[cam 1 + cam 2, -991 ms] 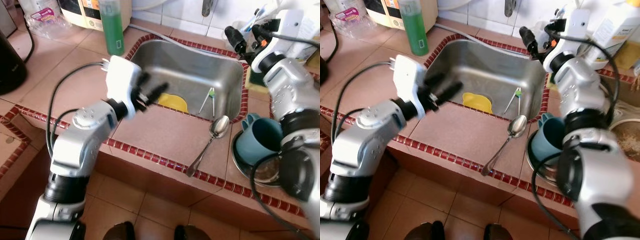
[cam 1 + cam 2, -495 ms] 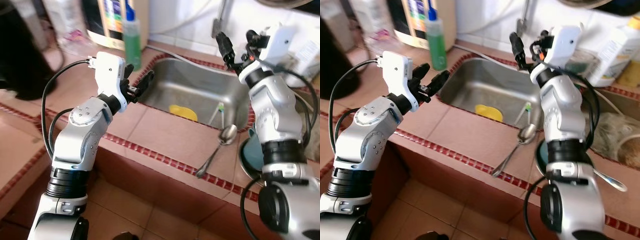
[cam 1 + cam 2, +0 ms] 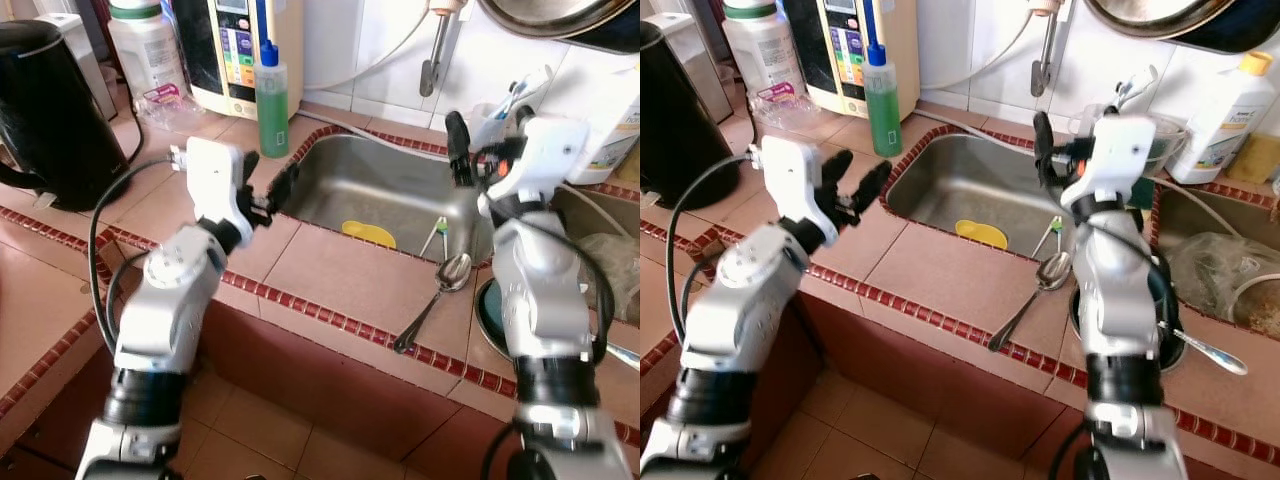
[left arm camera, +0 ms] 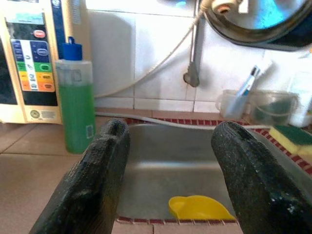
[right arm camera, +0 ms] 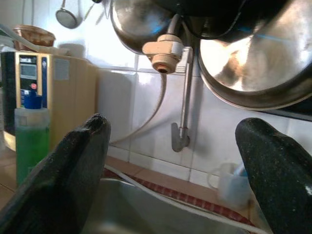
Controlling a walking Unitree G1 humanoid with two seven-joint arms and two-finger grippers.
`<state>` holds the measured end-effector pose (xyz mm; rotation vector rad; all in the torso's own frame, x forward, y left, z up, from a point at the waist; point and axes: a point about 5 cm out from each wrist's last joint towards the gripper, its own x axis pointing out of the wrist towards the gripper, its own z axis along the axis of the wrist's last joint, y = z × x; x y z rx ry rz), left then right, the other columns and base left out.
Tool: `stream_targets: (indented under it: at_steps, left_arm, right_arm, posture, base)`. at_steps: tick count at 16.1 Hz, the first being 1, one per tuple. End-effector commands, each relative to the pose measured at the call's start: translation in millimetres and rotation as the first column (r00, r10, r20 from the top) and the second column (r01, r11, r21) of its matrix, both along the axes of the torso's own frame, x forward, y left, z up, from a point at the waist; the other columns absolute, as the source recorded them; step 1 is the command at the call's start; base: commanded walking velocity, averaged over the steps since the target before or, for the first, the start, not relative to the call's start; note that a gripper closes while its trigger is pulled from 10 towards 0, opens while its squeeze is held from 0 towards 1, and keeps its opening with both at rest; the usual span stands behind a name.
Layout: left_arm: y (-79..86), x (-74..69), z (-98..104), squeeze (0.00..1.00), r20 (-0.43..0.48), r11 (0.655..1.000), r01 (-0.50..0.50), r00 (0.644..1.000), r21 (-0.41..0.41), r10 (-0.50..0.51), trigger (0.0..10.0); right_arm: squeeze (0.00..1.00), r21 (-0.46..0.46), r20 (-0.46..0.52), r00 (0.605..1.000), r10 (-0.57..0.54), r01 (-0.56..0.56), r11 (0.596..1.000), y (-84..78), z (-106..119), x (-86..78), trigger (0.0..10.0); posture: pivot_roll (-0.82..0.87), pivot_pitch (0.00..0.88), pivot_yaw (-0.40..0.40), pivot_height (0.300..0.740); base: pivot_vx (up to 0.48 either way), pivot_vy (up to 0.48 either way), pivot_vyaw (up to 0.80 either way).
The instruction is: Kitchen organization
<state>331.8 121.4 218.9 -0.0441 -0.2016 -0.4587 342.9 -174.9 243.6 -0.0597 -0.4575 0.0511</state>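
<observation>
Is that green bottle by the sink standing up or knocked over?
Standing up. The green bottle stands on the counter left of the sink, blue cap on top.

No legible text; coloured button panel on cream appliance (image 4: pixel 30 58) too blurred to read.

Brushed steel sink (image 3: pixel 385 190), glossy metal spoon (image 3: pixel 432 298), matt tiled counter (image 3: pixel 330 275).

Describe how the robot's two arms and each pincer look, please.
Both arms are silver metal with black joint rings. A white camera block sits on each wrist, and black cables loop along the arms. The left pincer and the right pincer each have two long black fingers with a rough, grainy surface.
</observation>
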Motion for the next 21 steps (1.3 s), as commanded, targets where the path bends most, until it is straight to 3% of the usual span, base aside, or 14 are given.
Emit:
stream_targets:
  at_steps: [1,3,7,10,16,21]
  left_arm:
    - [-2.3,-4.9,4,0.0,0.046,1.0,0.002,0.999,0.007,-0.002,10.0]
    - [-0.3,-9.3,2,0.0,0.062,1.0,-0.022,0.998,-0.02,0.023,10.0]
    - [5.2,-18.9,-4,0.0,0.106,0.993,-0.117,0.988,0.006,0.115,10.0]
    - [6.0,-20.7,-3,0.0,0.11,0.994,-0.105,0.988,-0.012,0.106,10.0]
    - [6.3,-18.4,-2,0.0,0.133,0.991,-0.137,0.982,0.007,0.135,10.0]
    - [6.5,-20.1,-4,0.0,0.123,0.991,-0.13,0.984,-0.012,0.131,10.0]
  right_arm:
    - [0.0,-0.022,0.037,0.999,-0.013,0.014,1.0,3.3,4,-7.4,10.0]
    - [0.0,-0.051,0.044,0.999,-0.027,0.029,0.998,9.9,-2,-17.1,10.0]
    - [0.0,-0.106,0.041,0.999,-0.026,0.03,0.994,15.7,-12,-30.4,10.0]
    - [0.0,-0.093,0.016,1.0,-0.026,0.028,0.995,14.1,-13,-30.3,10.0]
    - [0.0,-0.134,-0.007,0.999,-0.04,0.038,0.99,16.2,-11,-25.4,10.0]
    - [0.0,-0.142,0.002,1.0,-0.015,0.015,0.99,18.0,-12,-26.3,10.0]
  posture:
    - [-0.14,0.0,0.024,0.736]
    - [-0.14,0.0,0.018,0.736]
    - [-0.15,0.0,0.015,0.736]
    - [-0.14,0.0,0.014,0.736]
    - [-0.14,0.0,0.002,0.736]
    - [-0.14,0.0,-0.013,0.736]
  base:
    - [0.0,0.0,0.0]
    - [0.0,0.0,0.0]
    - [0.0,0.0,0.0]
    - [0.0,0.0,0.0]
    - [0.0,0.0,-0.79]
    - [0.0,-0.418,-0.44]
